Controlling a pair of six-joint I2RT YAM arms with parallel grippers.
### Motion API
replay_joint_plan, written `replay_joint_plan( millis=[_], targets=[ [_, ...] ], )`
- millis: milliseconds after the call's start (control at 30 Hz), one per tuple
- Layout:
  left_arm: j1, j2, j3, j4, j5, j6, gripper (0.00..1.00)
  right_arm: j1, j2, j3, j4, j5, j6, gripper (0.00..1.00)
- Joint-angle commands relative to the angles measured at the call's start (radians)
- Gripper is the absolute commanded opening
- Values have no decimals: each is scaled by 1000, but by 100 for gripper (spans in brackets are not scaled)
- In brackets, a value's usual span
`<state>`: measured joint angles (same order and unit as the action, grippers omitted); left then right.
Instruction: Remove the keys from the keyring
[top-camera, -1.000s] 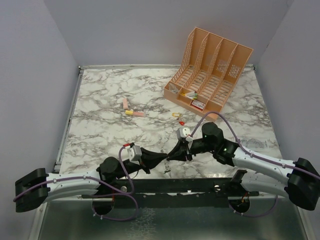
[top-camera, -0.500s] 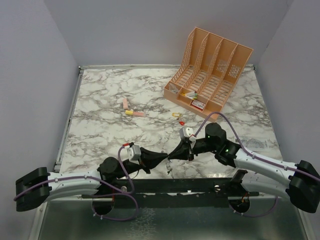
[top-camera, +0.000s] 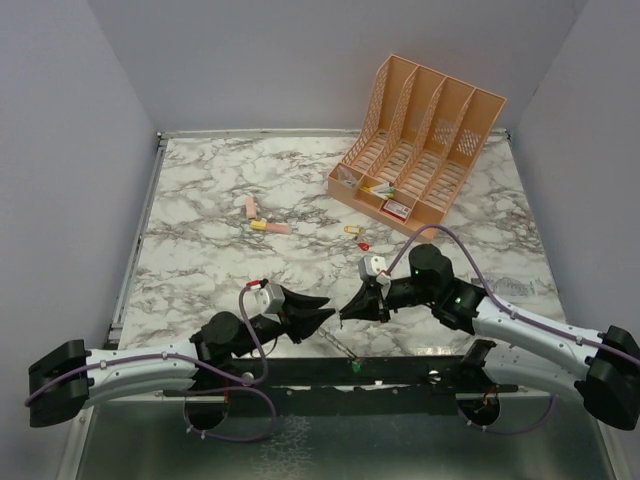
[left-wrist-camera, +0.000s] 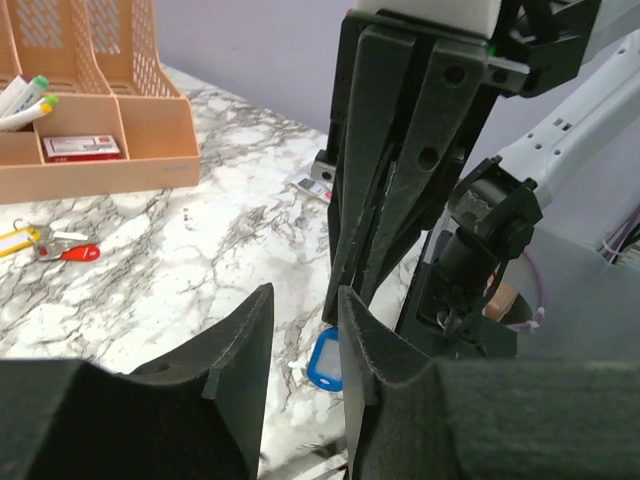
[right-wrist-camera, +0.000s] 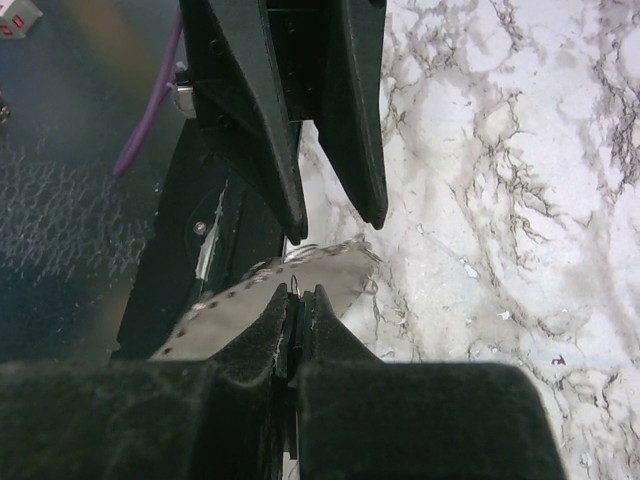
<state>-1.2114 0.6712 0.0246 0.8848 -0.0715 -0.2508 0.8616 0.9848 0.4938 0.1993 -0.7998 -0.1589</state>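
The keyring (top-camera: 338, 346) is a pale grey blur as it falls toward the table's front edge. It also shows in the right wrist view (right-wrist-camera: 240, 300), under my jaws. My right gripper (top-camera: 345, 314) is shut on a blue tag whose wire loop (right-wrist-camera: 300, 287) pokes out between the fingertips, just above the keyring. My left gripper (top-camera: 318, 305) is open and empty, facing the right gripper a short gap away. In the left wrist view the blue tag (left-wrist-camera: 325, 360) hangs below the shut right gripper (left-wrist-camera: 365, 270). A green tag (top-camera: 355, 366) shows by the front edge.
A peach slotted organiser (top-camera: 420, 140) stands at the back right with small items in its front tray. Pink and yellow pens (top-camera: 265, 222) lie mid-table. A yellow tag and a red tag (top-camera: 358, 236) with keys lie in front of the organiser.
My left gripper has opened and drawn back from the right gripper. The keyring that hung between the two grippers has dropped toward the table's front edge. The right gripper stays shut.
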Motion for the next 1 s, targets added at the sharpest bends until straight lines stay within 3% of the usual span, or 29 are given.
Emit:
replay_joint_plan(
  millis=[0, 233, 433, 667, 967],
  targets=[
    [-3, -29, 66, -184, -46, -33, 34, -8, -2, 44, -79, 29, -36, 1],
    [-2, -47, 186, -436, -19, -30, 41, -10, -3, 67, -101, 60, -41, 0],
    [-3, -50, 198, -481, -85, -42, 43, -13, -20, 79, -137, 168, -35, 0],
    [-3, 4, 326, -681, -276, -64, 56, -18, 1, 91, -195, 474, 105, 0],
    [18, 164, 545, -1001, -313, -73, 70, -49, 58, 154, -486, 947, 546, 0]
  ],
)
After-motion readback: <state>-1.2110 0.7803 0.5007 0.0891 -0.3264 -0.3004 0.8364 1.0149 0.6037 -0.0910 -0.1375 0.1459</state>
